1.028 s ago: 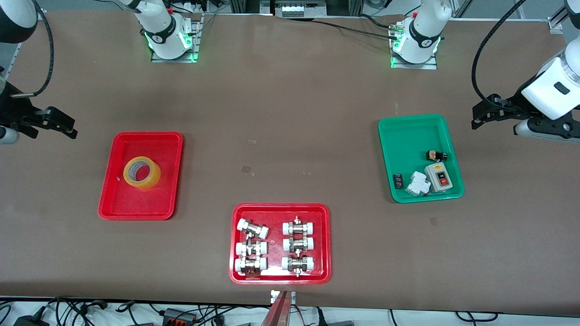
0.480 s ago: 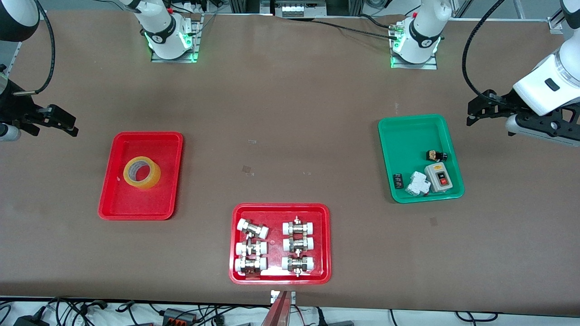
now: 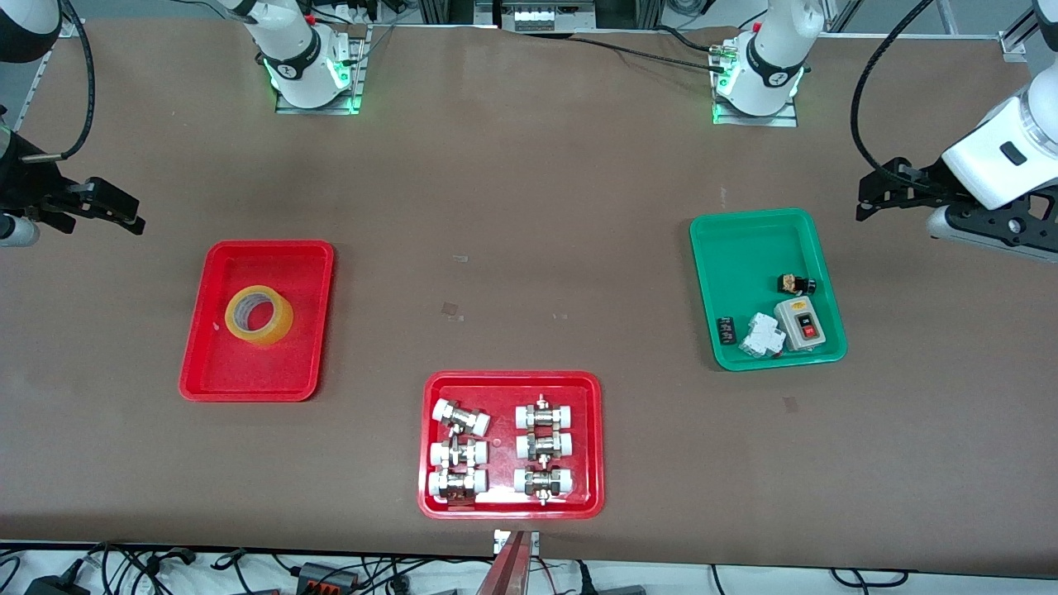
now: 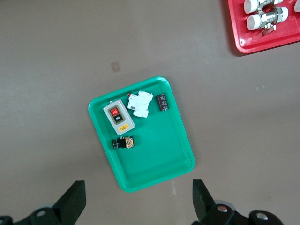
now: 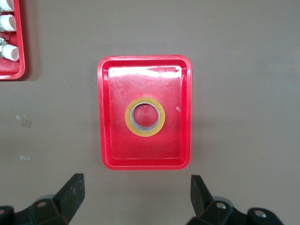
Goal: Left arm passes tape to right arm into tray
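- Nearest the front camera, the red tray of fittings (image 3: 511, 444) holds 6 white-capped metal fittings (image 3: 498, 449) in 2 columns of 3. One fitting sits slightly askew. In both wrist views only a corner of this tray shows, cut off at the picture edge.
- The tray (image 3: 257, 320) lies toward the right arm's end of the table, its long sides running nearer-to-farther from the front camera. It holds only the tape (image 3: 259, 316).
- The tape lies flat on the tray floor, its hole facing straight up and its pale core showing. It sits somewhat farther from the front camera than the tray's middle, apart from every wall. A tiny white speck (image 3: 216, 325) lies just beside it on the tray floor.
- The green tray (image 3: 765, 286) lies toward the left arm's end of the table. It holds 4 small electrical parts: a grey switch box (image 3: 799, 323), a white breaker (image 3: 761, 335), a small black block (image 3: 726, 329) and a small black-and-tan piece (image 3: 795, 284), too small to identify. All 4 crowd the end nearer the front camera.
- The left gripper (image 4: 136, 200) hangs over bare table beside the green tray, its 2 fingers spread wide with nothing between them. The left arm is partly cut off at the picture edge.
- The right gripper (image 5: 136, 191) hangs over bare table beside the tray, fingers likewise wide apart and holding nothing. Most of the right arm lies outside the front view.
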`<action>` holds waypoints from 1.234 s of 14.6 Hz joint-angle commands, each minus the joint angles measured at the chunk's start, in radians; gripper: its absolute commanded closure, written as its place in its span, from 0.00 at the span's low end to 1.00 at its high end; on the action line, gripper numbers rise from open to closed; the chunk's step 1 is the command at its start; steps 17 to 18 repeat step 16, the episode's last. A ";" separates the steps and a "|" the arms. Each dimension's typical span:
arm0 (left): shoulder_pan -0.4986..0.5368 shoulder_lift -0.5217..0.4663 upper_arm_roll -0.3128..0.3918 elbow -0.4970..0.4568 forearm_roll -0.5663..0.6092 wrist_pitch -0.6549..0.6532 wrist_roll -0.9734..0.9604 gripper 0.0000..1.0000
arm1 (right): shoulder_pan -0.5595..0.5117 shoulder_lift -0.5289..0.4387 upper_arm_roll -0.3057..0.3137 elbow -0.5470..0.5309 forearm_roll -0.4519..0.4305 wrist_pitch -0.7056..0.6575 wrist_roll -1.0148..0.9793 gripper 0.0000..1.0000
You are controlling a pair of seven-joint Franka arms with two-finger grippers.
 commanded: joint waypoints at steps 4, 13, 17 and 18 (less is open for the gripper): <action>0.003 -0.024 0.009 -0.019 -0.008 -0.006 0.024 0.00 | -0.015 -0.016 0.005 0.002 0.010 -0.012 -0.005 0.00; 0.005 0.008 0.011 0.024 -0.005 -0.012 0.026 0.00 | -0.014 -0.022 0.007 -0.003 0.013 -0.014 -0.005 0.00; 0.005 0.008 0.011 0.023 -0.005 -0.014 0.026 0.00 | -0.014 -0.022 0.007 -0.003 0.016 -0.015 -0.005 0.00; 0.005 0.008 0.011 0.023 -0.005 -0.014 0.026 0.00 | -0.014 -0.022 0.007 -0.003 0.016 -0.015 -0.005 0.00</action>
